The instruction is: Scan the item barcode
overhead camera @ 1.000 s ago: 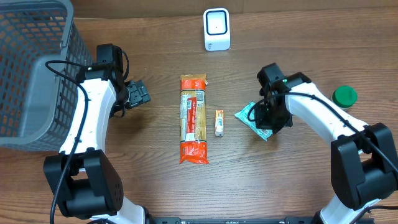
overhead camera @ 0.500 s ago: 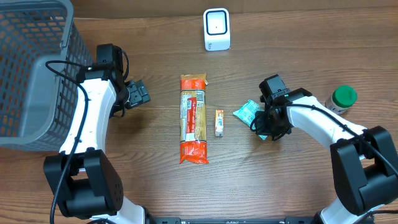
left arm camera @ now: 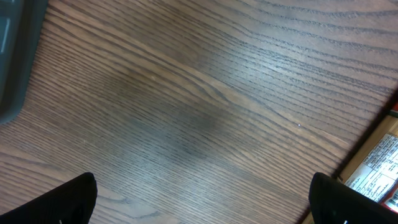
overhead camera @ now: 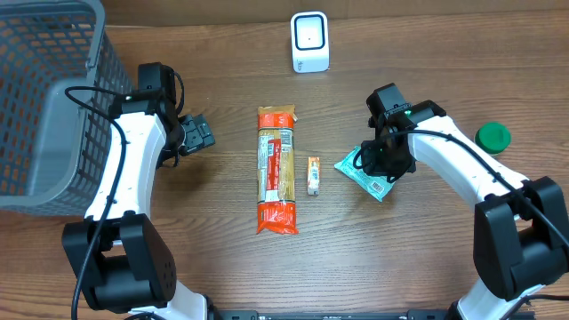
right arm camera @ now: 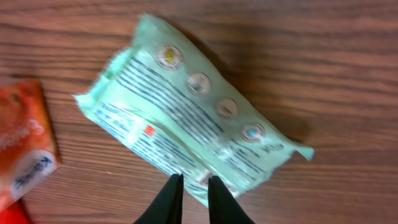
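1. Overhead: the mint-green plastic snack packet (overhead camera: 362, 172) lies flat on the brown wooden bench (overhead camera: 400, 258), just right of a small orange sachet (overhead camera: 313, 175) and a long orange pasta bag (overhead camera: 276, 170). The right jaws sit directly over the packet. The white box-shaped scanner (overhead camera: 309, 42) stands well apart, up top. The left jaws hang near a grey mesh basket (overhead camera: 27, 53).
2. Left wrist: the left jaws are spread wide, with nothing between them but bare bench.
3. Right wrist: the right jaws are nearly together, a slim gap straddling the packet's edge. Pinching it or not? Cannot tell.
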